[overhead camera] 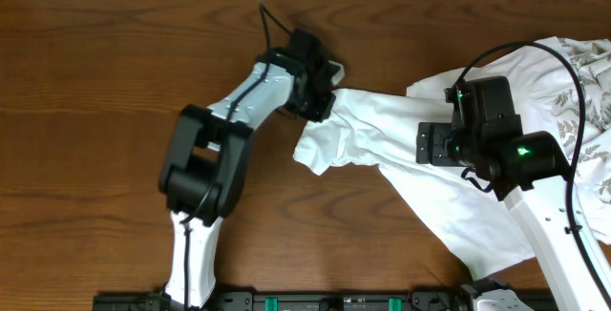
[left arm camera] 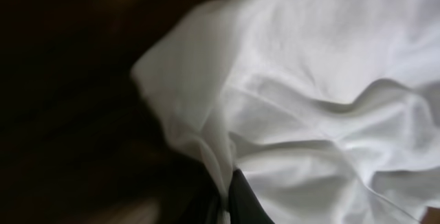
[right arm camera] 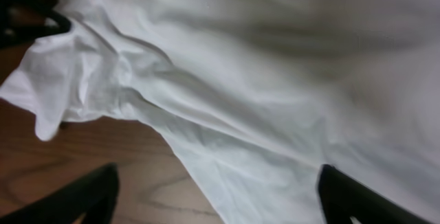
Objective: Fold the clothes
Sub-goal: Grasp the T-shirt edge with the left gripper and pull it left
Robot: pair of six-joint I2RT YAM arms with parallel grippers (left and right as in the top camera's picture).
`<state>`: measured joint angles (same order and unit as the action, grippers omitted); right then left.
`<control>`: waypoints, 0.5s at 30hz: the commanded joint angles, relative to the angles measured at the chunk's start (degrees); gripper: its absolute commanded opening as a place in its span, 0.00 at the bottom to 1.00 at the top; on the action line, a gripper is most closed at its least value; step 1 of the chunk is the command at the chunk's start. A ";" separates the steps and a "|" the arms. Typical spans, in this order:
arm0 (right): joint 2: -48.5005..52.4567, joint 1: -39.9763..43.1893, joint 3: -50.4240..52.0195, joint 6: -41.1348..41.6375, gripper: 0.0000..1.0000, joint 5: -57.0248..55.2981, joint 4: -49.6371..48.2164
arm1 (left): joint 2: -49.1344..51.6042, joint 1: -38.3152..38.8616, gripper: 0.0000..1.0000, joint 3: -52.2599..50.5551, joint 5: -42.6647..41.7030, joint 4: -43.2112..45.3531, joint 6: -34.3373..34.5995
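Note:
The clothes (overhead camera: 382, 125) are a white T-shirt lying crumpled across the right half of the wooden table, with one bunched end stretched out to the left. My left gripper (overhead camera: 325, 96) is shut on that end. The left wrist view shows a fold of the white cloth (left arm camera: 309, 100) pinched between the dark fingers (left arm camera: 244, 203). My right gripper (overhead camera: 427, 145) hovers over the shirt's middle, open. In its own view the fingertips (right arm camera: 347, 193) stand wide apart with the cloth's (right arm camera: 261, 93) lower edge and bare wood between them.
Cloth with a grey leafy print (overhead camera: 590, 96) lies at the far right edge. A black rail with green parts (overhead camera: 334, 301) runs along the table's front edge. The brown table (overhead camera: 95, 111) shows bare wood on the left.

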<state>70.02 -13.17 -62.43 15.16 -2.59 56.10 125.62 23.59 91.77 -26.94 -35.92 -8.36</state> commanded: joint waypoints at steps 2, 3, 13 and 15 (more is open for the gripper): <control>-0.37 0.46 -0.50 0.68 0.82 -0.63 1.92 | -10.58 -2.67 0.06 0.37 5.51 -0.70 4.92; -0.37 0.46 -0.50 0.68 0.82 -0.63 2.80 | -12.70 -3.34 0.06 0.37 7.69 -1.33 5.95; -0.37 0.46 -0.50 0.70 0.84 0.42 7.32 | -20.90 -8.83 0.06 0.35 11.23 -10.38 7.21; -0.37 0.46 -0.50 0.68 0.85 1.20 8.44 | -20.94 -10.05 0.06 0.35 11.23 -12.31 7.21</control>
<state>70.02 -13.17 -62.43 15.51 -2.33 63.75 104.42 15.27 91.79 -17.50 -46.70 -2.13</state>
